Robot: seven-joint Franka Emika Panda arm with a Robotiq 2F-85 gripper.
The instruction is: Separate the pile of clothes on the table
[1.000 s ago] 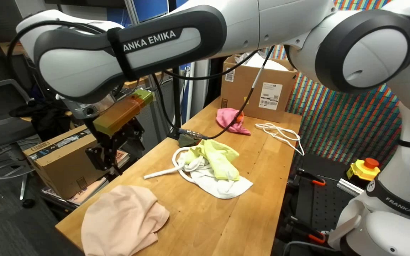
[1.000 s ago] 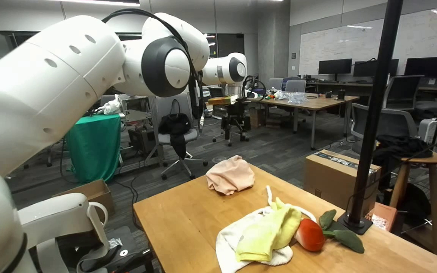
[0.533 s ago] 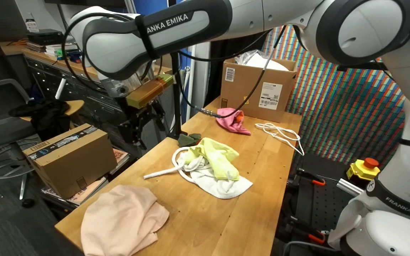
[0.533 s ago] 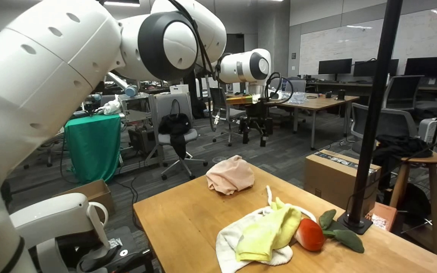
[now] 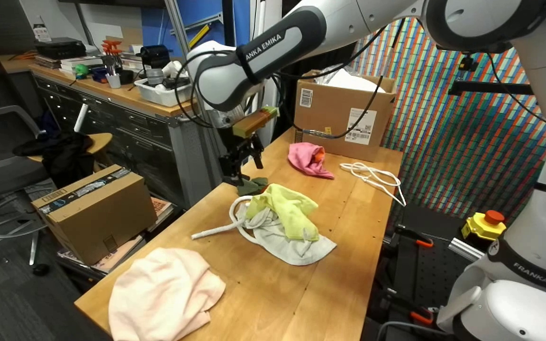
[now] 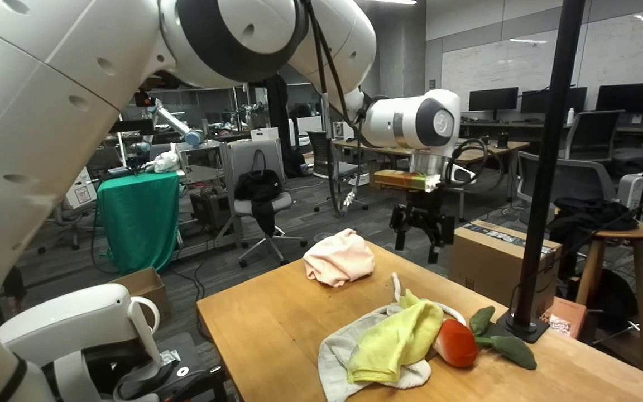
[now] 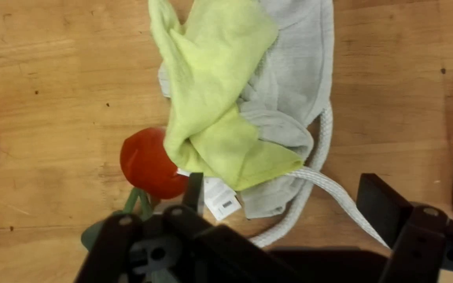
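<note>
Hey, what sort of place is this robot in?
Probably a robotics lab: there's a whiteboard, some monitors, and what looks like an emergency stop button.

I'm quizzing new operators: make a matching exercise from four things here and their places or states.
Things
1. pink cloth
2. yellow-green cloth
3. peach cloth
4. gripper

Places and states
A. lying on the greyish-white cloth
B. open, holding nothing
C. near the cardboard box on the table
D. at the table end away from that box

Pairs: 1C; 2A; 3D; 4B
</note>
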